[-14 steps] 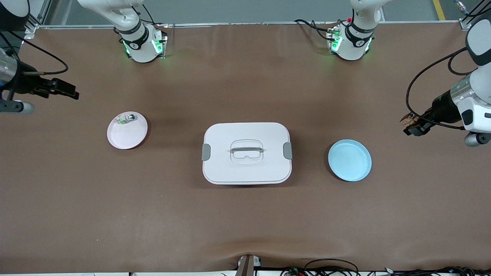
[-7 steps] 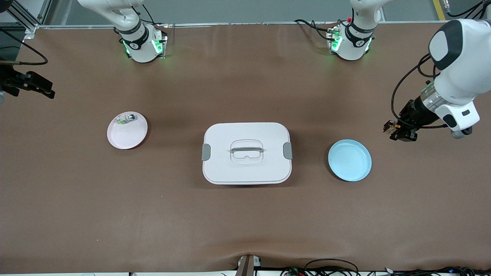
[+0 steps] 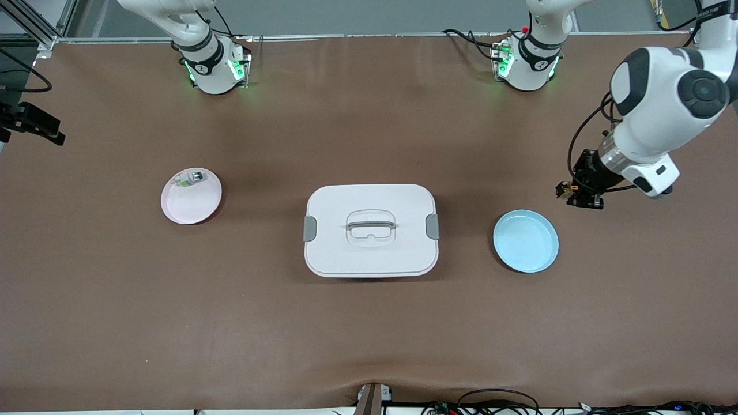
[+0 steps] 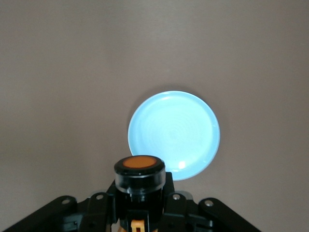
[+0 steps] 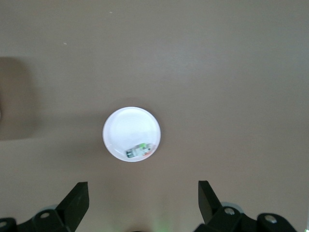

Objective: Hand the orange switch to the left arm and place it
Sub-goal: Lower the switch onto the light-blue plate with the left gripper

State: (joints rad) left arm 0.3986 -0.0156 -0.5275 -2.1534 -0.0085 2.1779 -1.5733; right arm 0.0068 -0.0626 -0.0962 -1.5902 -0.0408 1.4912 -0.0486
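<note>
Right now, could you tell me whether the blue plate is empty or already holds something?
Empty: the blue plate shows bare; the orange switch sits in the left gripper.

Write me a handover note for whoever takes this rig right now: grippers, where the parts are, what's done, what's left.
Left gripper: shut on the orange switch, up in the air over bare table beside the blue plate, toward the left arm's end.
Right gripper: open, holding nothing, waiting at the right arm's end of the table.
Box: mid-table between the two plates, untouched.
Pink plate: holds only a small silvery-green clear part.
Done: switch is in the left gripper, past the box.
Left: set it on the blue plate, which is empty, and release.
</note>
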